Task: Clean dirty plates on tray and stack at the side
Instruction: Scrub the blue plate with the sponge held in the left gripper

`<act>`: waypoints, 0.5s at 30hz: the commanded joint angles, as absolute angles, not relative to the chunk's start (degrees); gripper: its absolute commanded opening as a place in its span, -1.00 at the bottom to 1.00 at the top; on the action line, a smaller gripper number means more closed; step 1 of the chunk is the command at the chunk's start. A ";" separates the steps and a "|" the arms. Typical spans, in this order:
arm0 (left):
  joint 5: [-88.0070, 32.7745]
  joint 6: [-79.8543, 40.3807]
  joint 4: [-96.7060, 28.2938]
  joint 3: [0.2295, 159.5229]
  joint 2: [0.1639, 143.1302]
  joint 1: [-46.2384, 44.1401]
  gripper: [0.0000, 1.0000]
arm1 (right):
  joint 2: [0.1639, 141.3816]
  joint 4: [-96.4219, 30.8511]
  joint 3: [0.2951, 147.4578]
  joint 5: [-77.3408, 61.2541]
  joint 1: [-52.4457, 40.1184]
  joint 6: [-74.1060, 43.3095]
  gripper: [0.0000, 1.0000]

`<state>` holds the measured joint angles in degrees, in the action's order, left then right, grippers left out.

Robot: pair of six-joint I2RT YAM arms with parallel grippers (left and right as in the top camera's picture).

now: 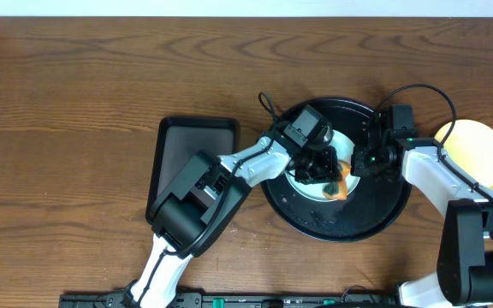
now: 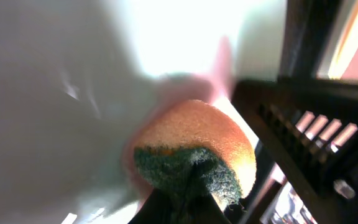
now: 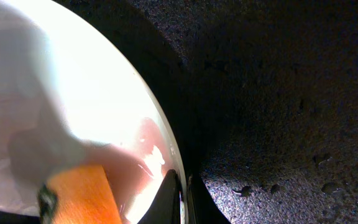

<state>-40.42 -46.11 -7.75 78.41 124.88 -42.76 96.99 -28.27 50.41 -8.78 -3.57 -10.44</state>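
Pale plate [image 1: 308, 188] being held and sponged on the round black tray [image 1: 332, 222], right of centre in the overhead view.

The left tool [image 1: 325, 175] is closed on an orange sponge [image 1: 339, 186] with a green scouring face, and the sponge is pressed against the plate's pale surface. In the left wrist view the sponge [image 2: 197, 143] fills the lower middle. The right tool [image 1: 355, 162] is pinched shut on the plate's rim. In the right wrist view its fingertips [image 3: 169, 198] sit at bottom centre, one on each side of the rim, and a reddish smear [image 3: 146, 134] lies just above them. A yellow plate [image 1: 476, 152] rests on the worktop [image 1: 75, 103] at the right edge, off the tray. A dark rectangular tray [image 1: 187, 150] lies left of centre.
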 commanded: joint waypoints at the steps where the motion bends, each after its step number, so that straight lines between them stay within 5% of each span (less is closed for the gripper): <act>1: -27.49 -42.35 -8.97 77.91 125.91 -40.38 -0.85 | 97.62 -29.58 48.95 -7.99 -4.23 -10.66 -0.98; 9: -20.08 -38.00 -8.71 77.91 125.93 -39.92 -0.85 | 97.62 -29.56 48.95 -7.99 -4.23 -10.66 -0.98; 15: -2.66 -35.55 -21.21 78.94 125.75 -38.63 -0.85 | 97.62 -29.54 48.95 -7.99 -4.23 -10.66 -0.98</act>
